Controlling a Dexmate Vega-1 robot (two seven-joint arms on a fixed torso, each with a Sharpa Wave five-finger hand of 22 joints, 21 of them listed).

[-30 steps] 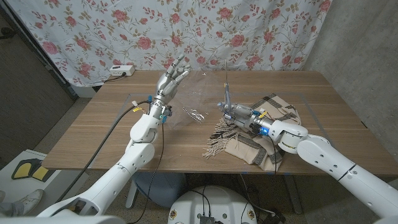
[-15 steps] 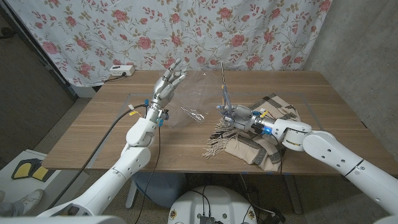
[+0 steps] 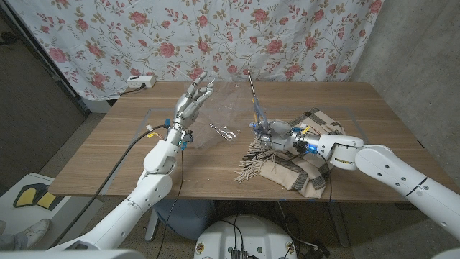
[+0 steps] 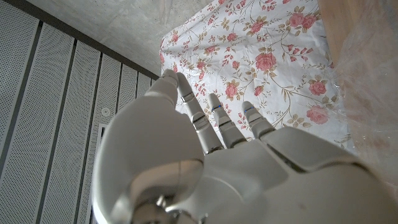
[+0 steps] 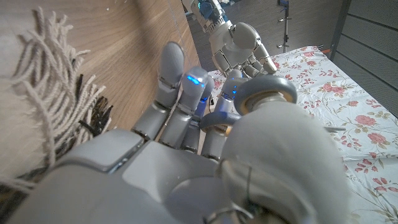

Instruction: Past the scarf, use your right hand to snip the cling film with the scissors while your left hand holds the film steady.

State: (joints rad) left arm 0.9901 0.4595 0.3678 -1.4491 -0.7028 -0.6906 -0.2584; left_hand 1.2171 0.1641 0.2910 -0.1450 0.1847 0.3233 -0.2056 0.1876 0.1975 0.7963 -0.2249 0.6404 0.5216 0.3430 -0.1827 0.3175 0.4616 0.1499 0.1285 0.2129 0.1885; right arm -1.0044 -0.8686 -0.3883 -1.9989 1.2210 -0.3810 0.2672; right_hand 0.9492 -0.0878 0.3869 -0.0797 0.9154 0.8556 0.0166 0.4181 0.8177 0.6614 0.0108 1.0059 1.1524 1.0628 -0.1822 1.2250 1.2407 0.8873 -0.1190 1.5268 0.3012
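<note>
Scissors (image 3: 256,108) in the right hand (image 3: 277,134) have tipped toward the cling film (image 3: 226,104), which stands past the scarf (image 3: 302,155) by the spread left hand (image 3: 192,102), so loose film could bend away uncut.

A rose-print curtain (image 3: 237,36) hangs behind the wooden table (image 3: 122,151), with a white power strip (image 3: 139,82) at its far-left corner
</note>
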